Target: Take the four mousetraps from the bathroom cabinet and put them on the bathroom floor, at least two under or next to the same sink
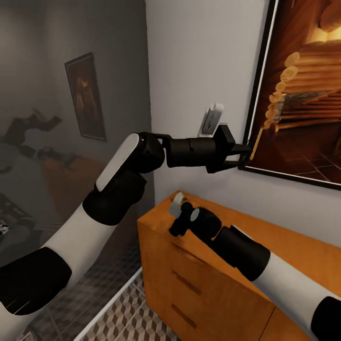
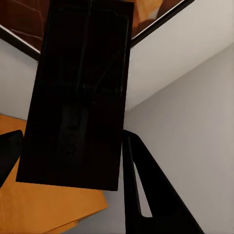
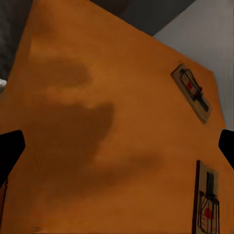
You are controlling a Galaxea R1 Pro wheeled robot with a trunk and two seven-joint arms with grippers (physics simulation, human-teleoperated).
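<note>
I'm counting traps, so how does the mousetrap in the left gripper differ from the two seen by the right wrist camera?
The held mousetrap hangs in the air, clamped by the left gripper, a dark silhouette. The two mousetraps lie flat on the cabinet top, well lit, red spots visible. All are flat rectangular plates with metal parts.

Orange-brown cabinet [image 3: 97, 122] top — two mousetraps [image 3: 191, 91] [image 3: 207, 204] flat on it, apart.

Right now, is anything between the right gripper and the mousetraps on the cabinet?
No, nothing visible. The right gripper hangs open over the cabinet top. Two mousetraps, one and another, lie flat on it off to one side, with bare wood between them and the fingertips.
</note>
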